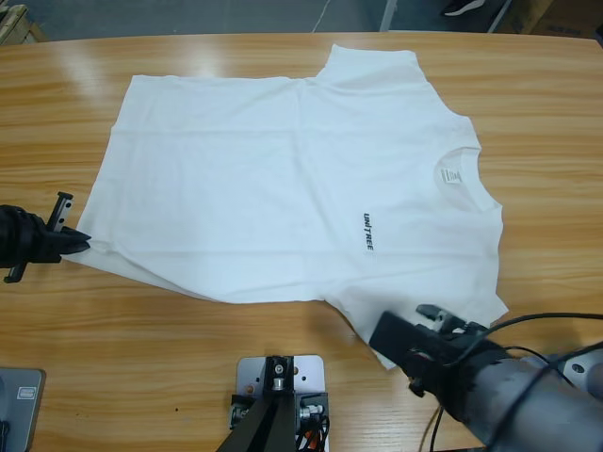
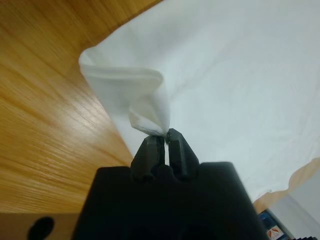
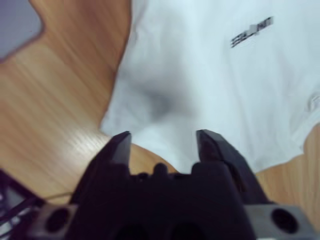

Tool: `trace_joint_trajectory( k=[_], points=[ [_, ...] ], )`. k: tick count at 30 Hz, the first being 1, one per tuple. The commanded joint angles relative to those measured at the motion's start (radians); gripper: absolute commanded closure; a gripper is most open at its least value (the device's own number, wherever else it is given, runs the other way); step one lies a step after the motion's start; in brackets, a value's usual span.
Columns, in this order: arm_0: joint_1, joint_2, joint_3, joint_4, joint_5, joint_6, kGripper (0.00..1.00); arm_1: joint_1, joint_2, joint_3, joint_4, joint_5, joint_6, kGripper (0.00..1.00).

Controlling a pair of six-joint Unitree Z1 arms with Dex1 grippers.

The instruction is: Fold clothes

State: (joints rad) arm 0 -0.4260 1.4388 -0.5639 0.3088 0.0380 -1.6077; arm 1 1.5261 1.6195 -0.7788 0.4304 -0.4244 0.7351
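The left gripper (image 1: 77,243) is clamped on a bunched corner of the T-shirt's hem. The right gripper (image 3: 162,141) hangs with its jaws spread apart just above the nearer sleeve. Beneath both, the long wooden table (image 1: 141,358) carries the white T-shirt (image 1: 283,188), spread flat, collar (image 1: 459,174) toward the right. Dark chest lettering (image 1: 367,232) sits left of the neck label (image 1: 450,176).

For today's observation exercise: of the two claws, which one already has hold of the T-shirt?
The left claw: its jaws are shut on a bunched corner of the T-shirt. The right claw stands open over the sleeve, holding nothing.
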Motion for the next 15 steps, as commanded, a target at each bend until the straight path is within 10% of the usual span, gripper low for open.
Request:
trace_joint_trajectory(
  k=[1, 15],
  points=[
    [0.007, 0.035, 0.021, -0.017, -0.007, 0.007, 1.000, -0.007, -0.016, 0.004, 0.024, 0.021, 0.041, 0.000],
    [0.007, 0.023, 0.025, -0.017, -0.006, 0.020, 1.000, 0.014, 0.165, 0.103, -0.143, 0.069, 0.093, 0.093]
  ],
)
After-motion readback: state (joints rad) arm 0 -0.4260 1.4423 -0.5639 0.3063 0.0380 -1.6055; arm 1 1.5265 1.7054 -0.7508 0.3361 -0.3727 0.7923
